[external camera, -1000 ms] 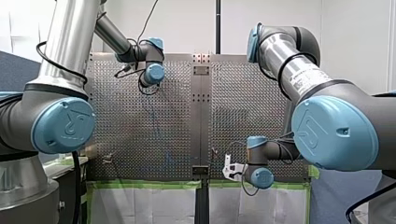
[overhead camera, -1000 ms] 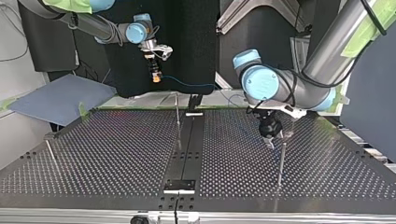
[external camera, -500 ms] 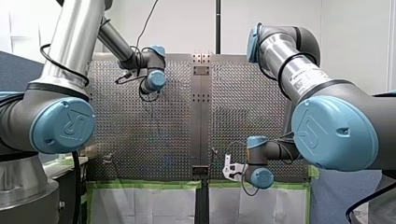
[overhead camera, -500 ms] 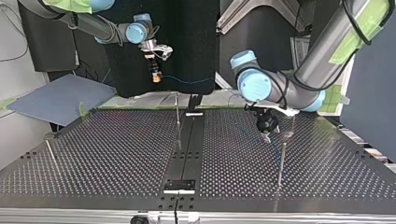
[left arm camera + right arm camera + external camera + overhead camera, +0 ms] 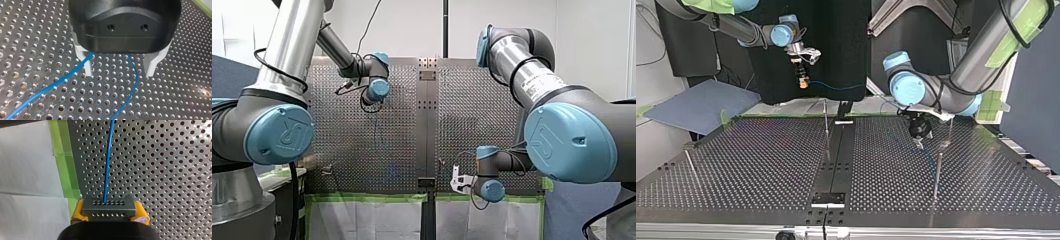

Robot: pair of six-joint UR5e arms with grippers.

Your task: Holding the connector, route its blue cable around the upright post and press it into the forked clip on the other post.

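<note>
My right gripper (image 5: 109, 211) clamps the grey, hole-dotted block connector (image 5: 109, 206) between yellow pads (image 5: 77, 212) — its thin blue cable (image 5: 107, 165) runs straight ahead. My left gripper (image 5: 120, 71) gapes, pale fingers (image 5: 88, 68) straddling the cable over the perforated metal table (image 5: 37, 37); in the top view, a slim post (image 5: 937, 172) stands at its 5 o'clock.

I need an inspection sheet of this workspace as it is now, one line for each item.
Surface: perforated table.
Job's things: connector in my right gripper; thin upright posts.
Clutter: nothing seen.
Grippers: right shut on connector; my left gripper open, low over table.
Cables: blue cable leaves connector, passes unclamped between left fingers.
Surroundings: green tape on table edge; grey-blue sheet beside table.
</note>
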